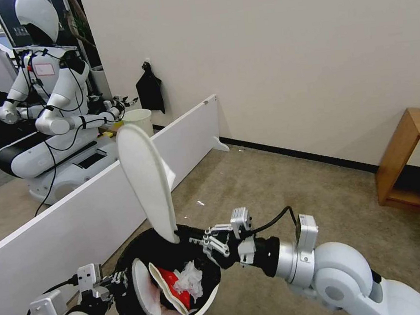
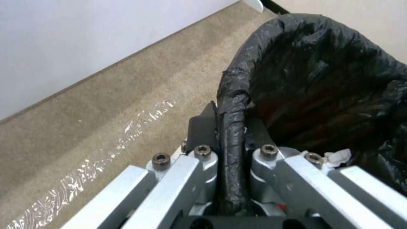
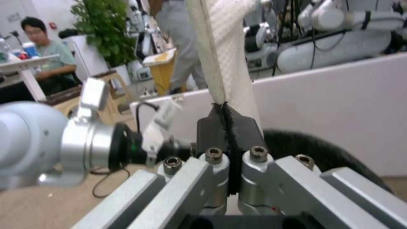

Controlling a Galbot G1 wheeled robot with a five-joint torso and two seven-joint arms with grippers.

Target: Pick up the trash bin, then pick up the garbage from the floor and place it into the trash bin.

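The left pincer [image 1: 117, 281] is clamped on the bag-lined rim of the trash bin [image 1: 204, 306], holding it off the carpet. The right pincer [image 1: 198, 241] pinches the lower end of a white slipper [image 1: 147, 183] – upright over the bin's mouth. Inside lie another slipper, a flat red item and tissue. The slipper looks light, flat and floppy – an end grip lets it sway, so lower it gently

text: none legible | label on other robot's chest [image 1: 44, 69]: too blurred to read (pale tag, faint marks) | brands, numbers: none legible
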